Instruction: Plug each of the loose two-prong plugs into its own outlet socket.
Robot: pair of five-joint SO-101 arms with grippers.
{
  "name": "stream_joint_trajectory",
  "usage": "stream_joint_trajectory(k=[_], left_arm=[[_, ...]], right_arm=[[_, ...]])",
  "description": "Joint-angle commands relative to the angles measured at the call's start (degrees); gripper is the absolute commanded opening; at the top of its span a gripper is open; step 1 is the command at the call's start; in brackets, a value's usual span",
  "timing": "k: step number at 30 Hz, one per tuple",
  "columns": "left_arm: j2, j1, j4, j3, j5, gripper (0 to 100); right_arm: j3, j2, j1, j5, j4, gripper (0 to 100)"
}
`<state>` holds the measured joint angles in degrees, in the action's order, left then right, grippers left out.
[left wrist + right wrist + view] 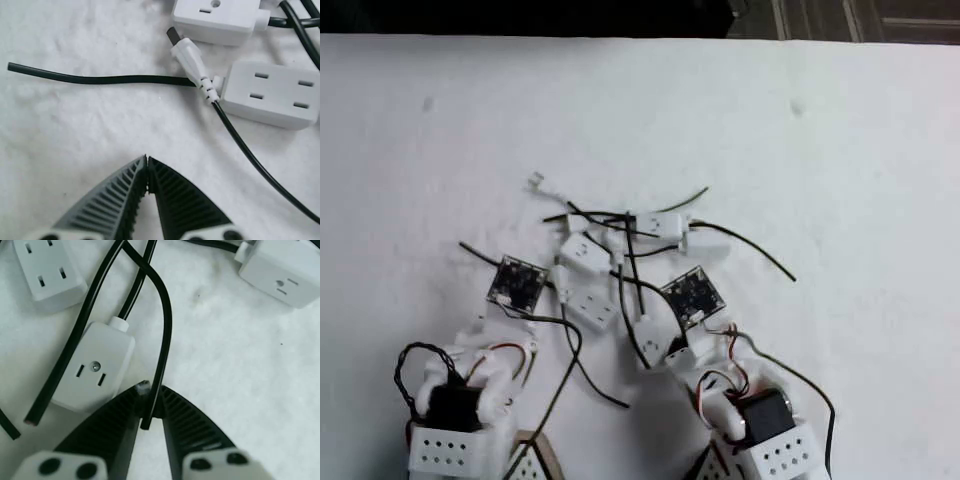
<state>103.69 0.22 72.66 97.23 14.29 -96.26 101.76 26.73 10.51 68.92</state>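
Overhead and close wrist cameras share sockets (588, 300).

The white, fuzzy-surfaced table (860, 150) bears tangled black cords (100, 79), white outlet sockets (270, 92) and a two-prong plug (190, 57)

The counter (840, 150) is white, faintly mottled. The outlet sockets (272, 95) are white with dark slots. The plug (192, 62) is white too, its prong dark grey. The cord (167, 330) is glossy black. The left hand (147, 160) is dark grey with fine ridged ribbing on its fingers (122, 195) — the right hand (150, 390) is black, ribbed the same way.
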Motion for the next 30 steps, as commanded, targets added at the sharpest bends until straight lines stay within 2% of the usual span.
stream_joint_trajectory(k=[1, 8, 14, 18, 24, 27, 30], left_arm=[[0.04, 0.04, 0.35, -0.18, 0.26, 3], [0.13, -0.48, 0.18, -0.70, 0.44, 3], [0.13, -1.45, -0.18, -8.70, 0.53, 3], [0.13, -0.75, -5.01, -13.71, 0.70, 3], [0.13, 3.12, -10.20, -18.73, 16.62, 3], [-0.13, 4.79, -9.76, -22.51, 18.11, 3], [-0.92, 4.97, -9.76, -26.99, 18.64, 3]], right_arm=[[-0.62, 0.22, 0.31, -0.44, -0.66, 1.8], [-0.62, 0.22, 0.48, -0.44, -0.66, 1.8], [-0.62, 0.31, 0.48, -0.70, -0.66, 1.8], [-0.62, 0.31, 0.31, -0.70, 0.31, 1.8], [-0.26, 0.31, 0.13, -0.44, 2.86, 1.8], [0.35, 0.31, -1.89, -0.44, 3.56, 1.8], [0.88, 0.31, -10.24, -0.44, 3.65, 1.8]])
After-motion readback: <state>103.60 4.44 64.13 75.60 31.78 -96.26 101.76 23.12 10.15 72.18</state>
